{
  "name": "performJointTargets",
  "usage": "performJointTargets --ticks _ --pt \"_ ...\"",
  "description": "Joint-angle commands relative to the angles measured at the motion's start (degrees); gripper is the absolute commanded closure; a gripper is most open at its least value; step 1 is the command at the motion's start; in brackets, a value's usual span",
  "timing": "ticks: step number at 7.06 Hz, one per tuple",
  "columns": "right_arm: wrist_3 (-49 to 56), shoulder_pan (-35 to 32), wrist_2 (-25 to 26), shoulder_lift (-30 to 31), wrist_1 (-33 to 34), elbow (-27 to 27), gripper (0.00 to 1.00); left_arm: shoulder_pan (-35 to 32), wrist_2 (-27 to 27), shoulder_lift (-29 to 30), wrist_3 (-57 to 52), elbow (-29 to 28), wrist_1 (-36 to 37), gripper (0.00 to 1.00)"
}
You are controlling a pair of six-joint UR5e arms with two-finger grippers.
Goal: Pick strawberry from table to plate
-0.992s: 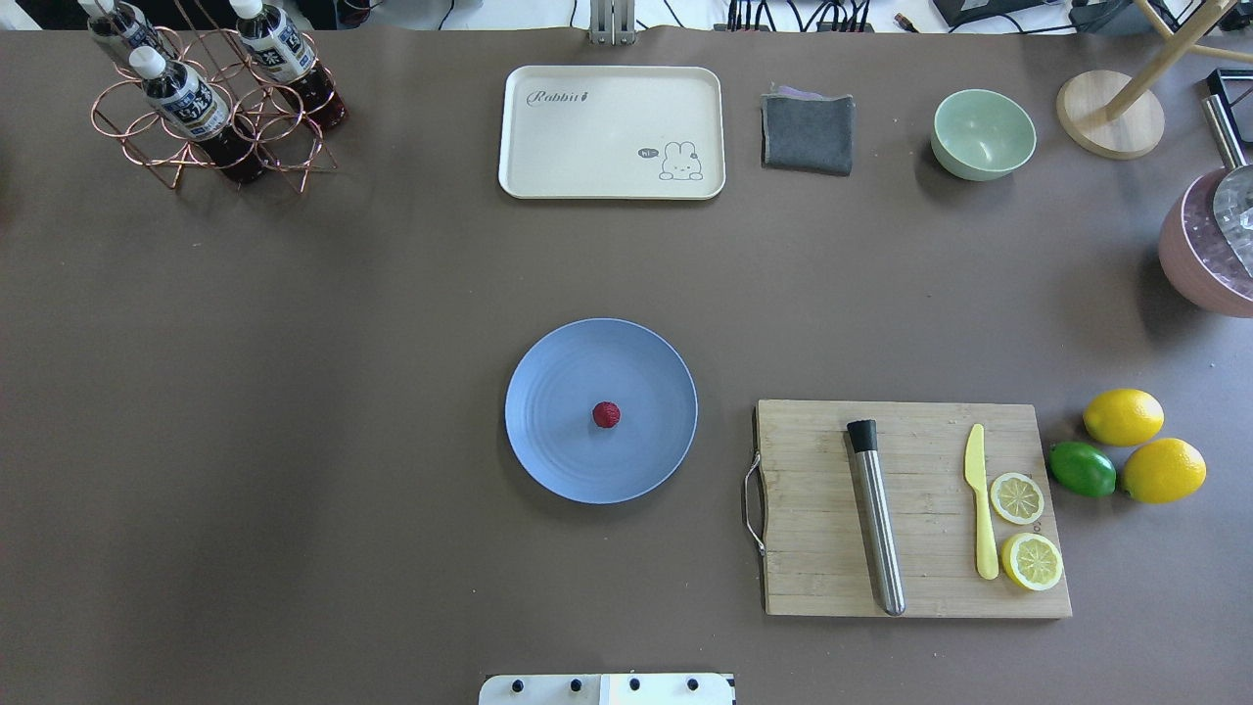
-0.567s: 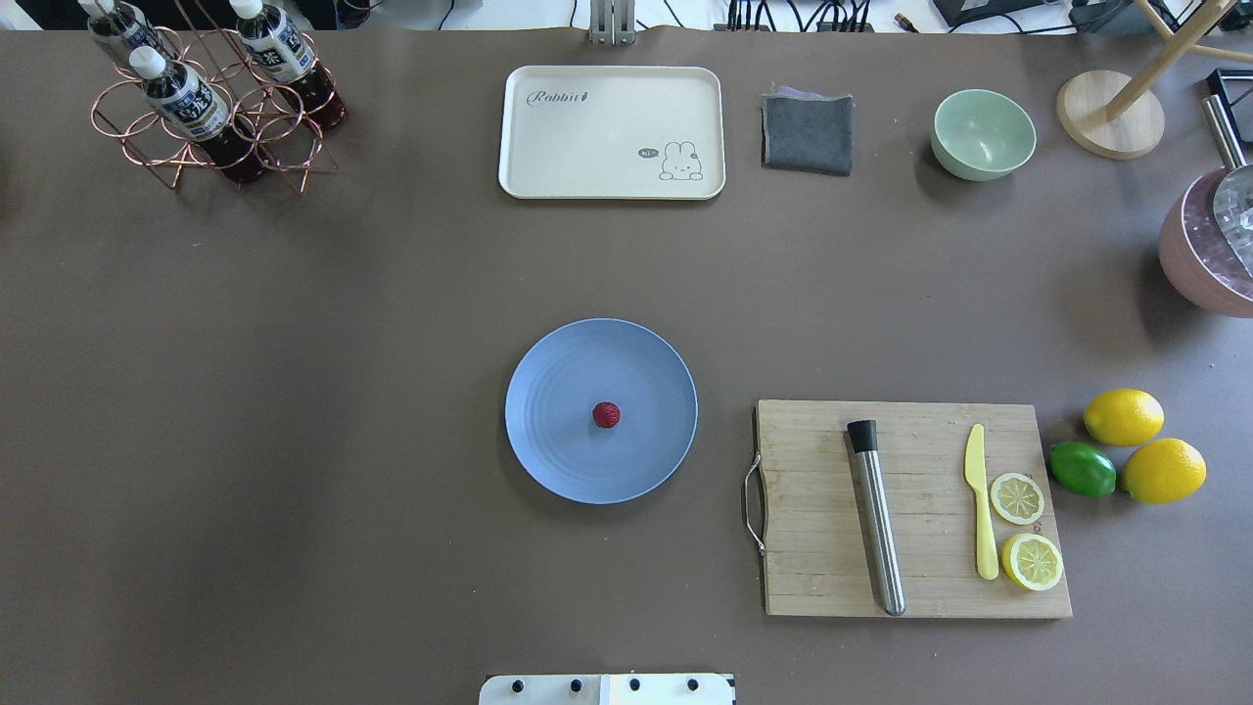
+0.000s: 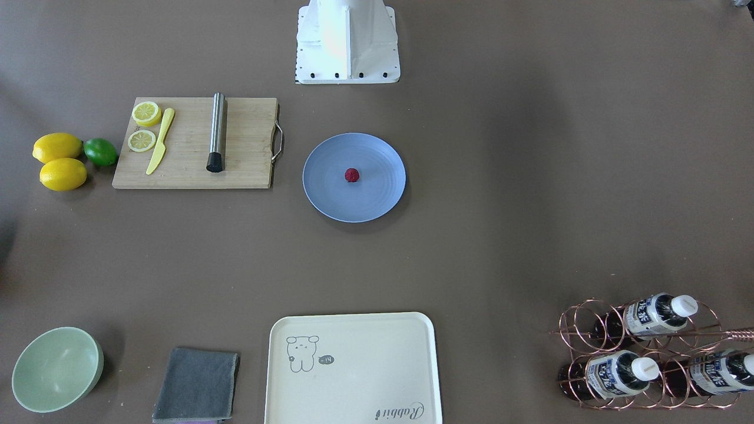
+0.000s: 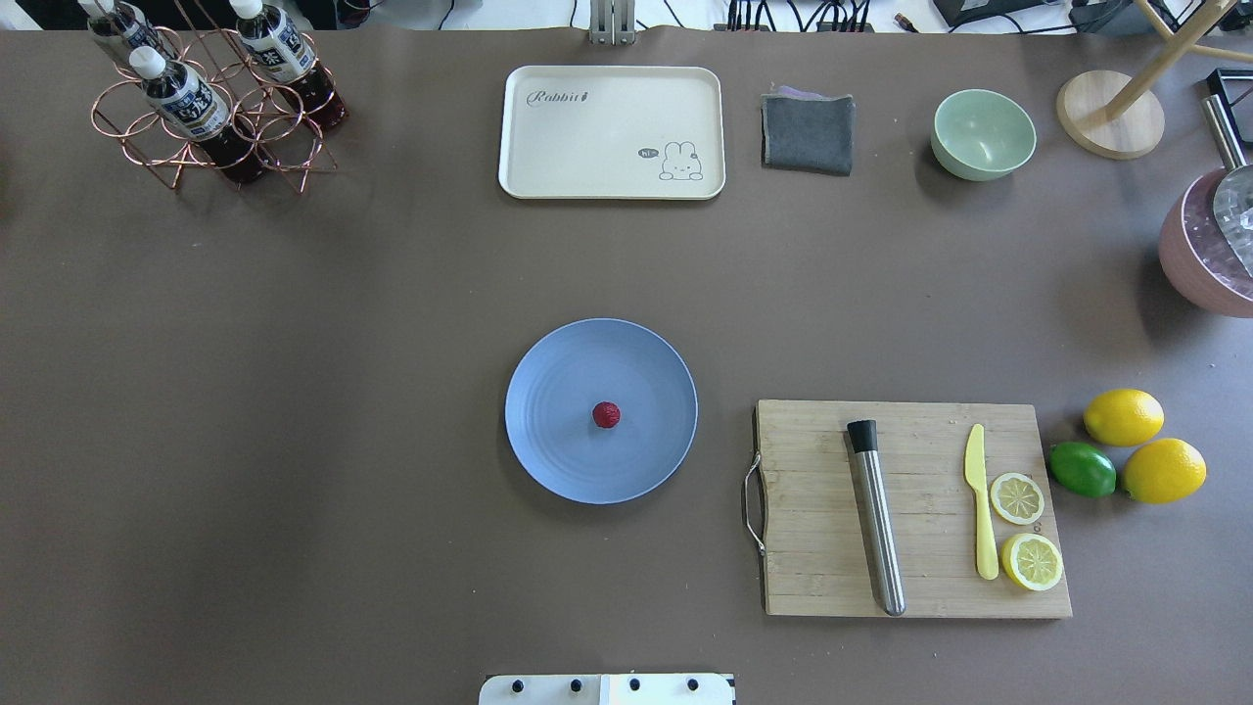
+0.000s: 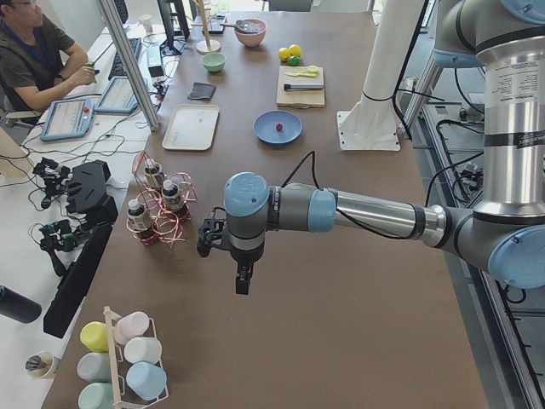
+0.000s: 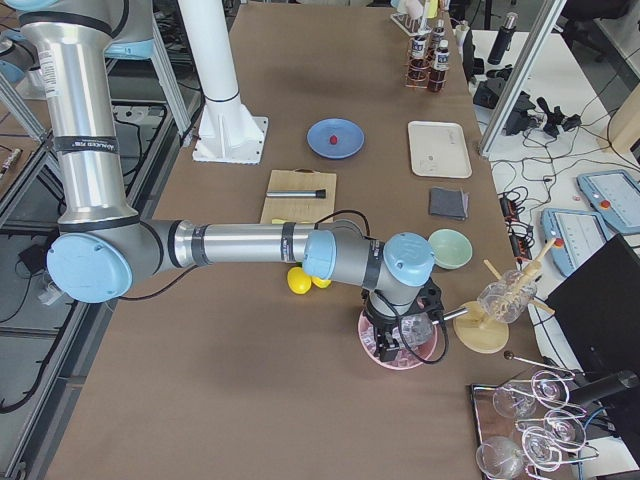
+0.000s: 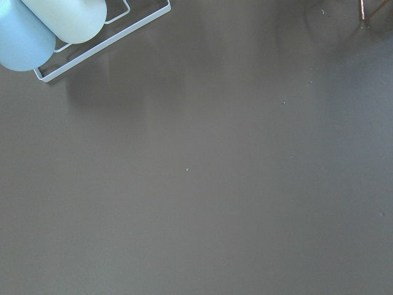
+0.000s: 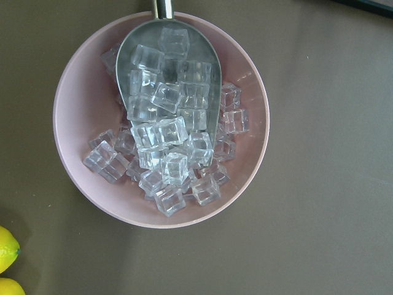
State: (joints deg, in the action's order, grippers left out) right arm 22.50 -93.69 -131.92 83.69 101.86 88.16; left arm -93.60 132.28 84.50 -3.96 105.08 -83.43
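The small dark-red strawberry (image 4: 606, 415) lies near the middle of the round blue plate (image 4: 548, 392) at the centre of the brown table (image 4: 294, 392). It shows there in the front view too, strawberry (image 3: 351, 175) on plate (image 3: 330, 194). No arm is over the plate. My left gripper (image 5: 243, 285) hangs over bare table far off at the table's left end, and I cannot tell whether it is open or shut. My right gripper (image 6: 392, 345) hovers above a pink bowl (image 8: 73, 153) of ice cubes at the table's right end, and I cannot tell its state either.
A wooden cutting board (image 4: 812, 548) with a steel muddler, yellow knife and lemon slices lies right of the plate. Beyond it are two lemons (image 4: 1123, 416) and a lime. A cream tray (image 4: 611, 132), grey cloth, green bowl (image 4: 983, 133) and a bottle rack (image 4: 210, 98) line the far edge.
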Motion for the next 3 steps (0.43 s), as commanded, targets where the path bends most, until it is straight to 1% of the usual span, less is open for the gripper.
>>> performJointTargets --ticks 1,3 --pt "0.08 0.00 0.00 -0.01 0.01 0.09 0.00 0.00 0.00 -0.04 0.00 -0.05 0.02 0.03" --pt "0.00 0.00 0.00 0.07 0.01 0.26 0.00 0.00 0.00 -0.04 0.00 -0.13 0.02 0.03"
